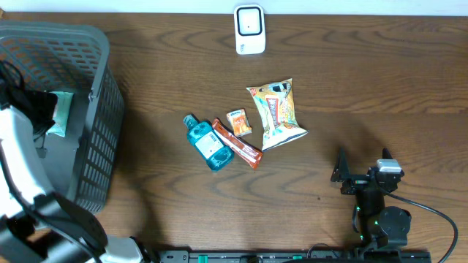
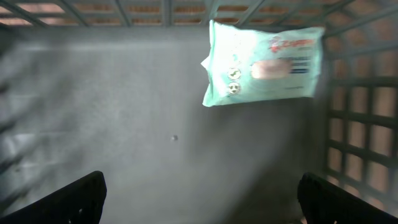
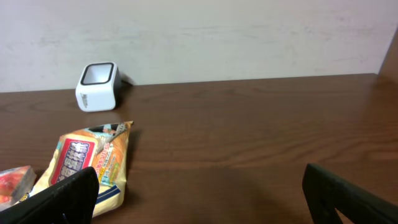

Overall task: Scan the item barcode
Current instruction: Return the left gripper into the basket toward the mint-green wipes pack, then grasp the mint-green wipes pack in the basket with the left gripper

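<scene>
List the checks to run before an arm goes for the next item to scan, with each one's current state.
1. Left gripper open and empty: ok.
2. Right gripper open and empty: ok.
3. White box-shaped scanner on the brown wooden table unobstructed: ok.
4. Mint-green wipes pack lying inside the grey plastic basket: ok.
5. Grasp room around each table item: not ok. The orange wrapped bar lies against the blue mouthwash bottle, with the small orange packet close by. The yellow-orange snack bag lies close by too.
6. Barcode side of any item facing up: cannot tell.
</scene>
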Controlling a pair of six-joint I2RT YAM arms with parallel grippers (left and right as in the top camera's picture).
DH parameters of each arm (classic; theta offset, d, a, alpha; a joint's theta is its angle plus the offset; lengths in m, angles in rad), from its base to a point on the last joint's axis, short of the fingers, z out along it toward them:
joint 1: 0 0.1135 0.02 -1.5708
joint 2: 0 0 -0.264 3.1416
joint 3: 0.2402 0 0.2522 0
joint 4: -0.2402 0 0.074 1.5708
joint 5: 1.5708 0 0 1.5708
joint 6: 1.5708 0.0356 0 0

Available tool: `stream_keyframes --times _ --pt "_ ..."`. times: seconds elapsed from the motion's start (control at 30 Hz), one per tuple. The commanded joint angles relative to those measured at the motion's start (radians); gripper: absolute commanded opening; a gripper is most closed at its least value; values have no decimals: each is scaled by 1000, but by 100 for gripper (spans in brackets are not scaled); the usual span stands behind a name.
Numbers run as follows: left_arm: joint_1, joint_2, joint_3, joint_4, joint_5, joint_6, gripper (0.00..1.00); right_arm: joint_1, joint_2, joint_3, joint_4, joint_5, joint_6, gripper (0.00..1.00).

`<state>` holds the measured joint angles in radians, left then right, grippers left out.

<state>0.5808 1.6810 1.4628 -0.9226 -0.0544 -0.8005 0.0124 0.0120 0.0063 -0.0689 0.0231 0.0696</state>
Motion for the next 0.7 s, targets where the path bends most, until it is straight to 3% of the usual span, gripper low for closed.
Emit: stream_keyframes --times 0.0,0.37,0.67 --pt "3 42 -4 21 -2 -5 98 -9 -5 -1 -3 8 -11 99" --pt "3 132 -4 138 -17 32 98 -9 -5 -1 -3 8 -11 99" --pt "3 206 -5 163 -177 72 98 -9 -5 -1 -3 9 -11 99"
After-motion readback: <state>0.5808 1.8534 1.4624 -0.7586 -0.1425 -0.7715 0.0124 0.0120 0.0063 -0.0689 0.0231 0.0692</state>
